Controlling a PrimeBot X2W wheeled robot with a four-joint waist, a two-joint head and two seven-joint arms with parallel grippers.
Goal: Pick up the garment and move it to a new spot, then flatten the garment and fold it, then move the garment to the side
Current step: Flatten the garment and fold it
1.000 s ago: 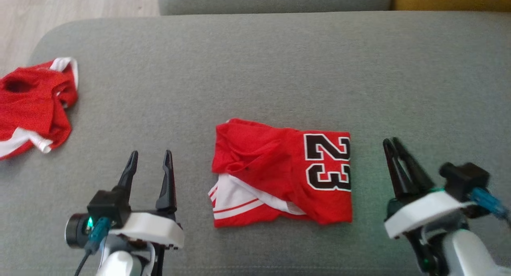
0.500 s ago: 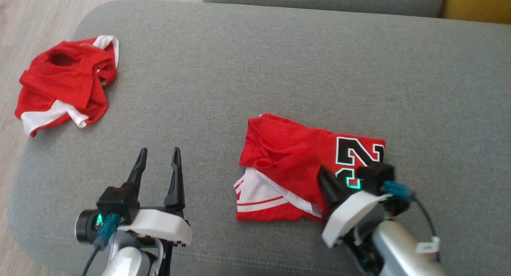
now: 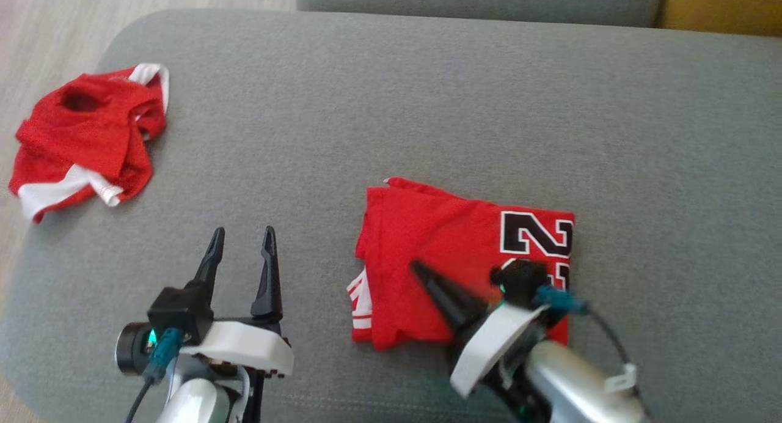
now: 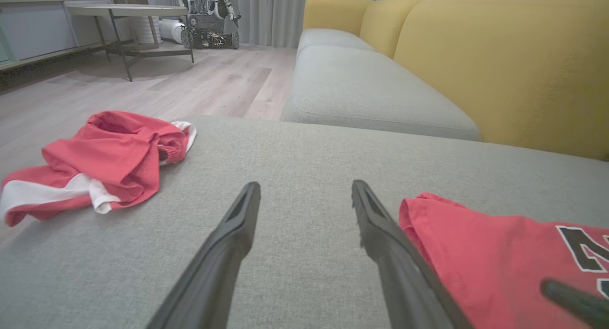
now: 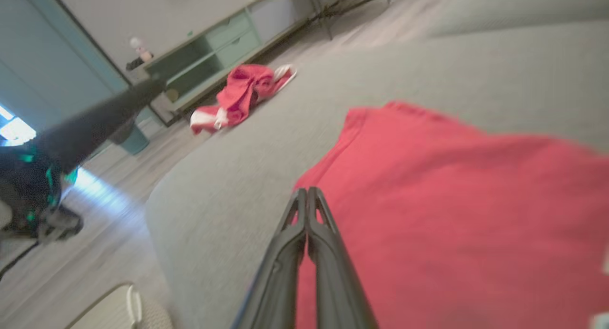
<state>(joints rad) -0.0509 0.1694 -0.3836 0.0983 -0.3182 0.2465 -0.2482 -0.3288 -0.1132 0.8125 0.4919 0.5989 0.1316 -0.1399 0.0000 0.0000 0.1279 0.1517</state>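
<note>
Looks down from the head onto a wide grey cushion (image 3: 427, 105), with wood floor (image 3: 49, 19) past its far-left corner and a yellow backrest (image 3: 721, 7) past its far-right corner. Finds the garment (image 3: 440, 252), red, folded to a rough rectangle with black numerals, lying flat near the cushion's middle, towards the near edge. Spots a crumpled red cloth (image 3: 85, 136) at the cushion's far-left corner. Catches the left gripper (image 3: 243, 232) spread wide and empty over the cushion's near-left part. Catches the right gripper (image 3: 418, 267) pinched tight, nothing between its fingers, slanting over the garment; cannot tell whether touching the cloth. Peers next along the left wrist: same spread fingers above bare cushion (image 4: 285, 153), garment (image 4: 476, 253) on the cushion to one side, crumpled red cloth (image 4: 104, 153) at the cushion's edge on the other, a table (image 4: 128, 10) on the floor well beyond the cushion. Peers last along the right wrist, blurred: fingers pressed together above the garment (image 5: 452, 200) near its edge, crumpled red cloth (image 5: 242, 91) at the cushion's far corner.
</note>
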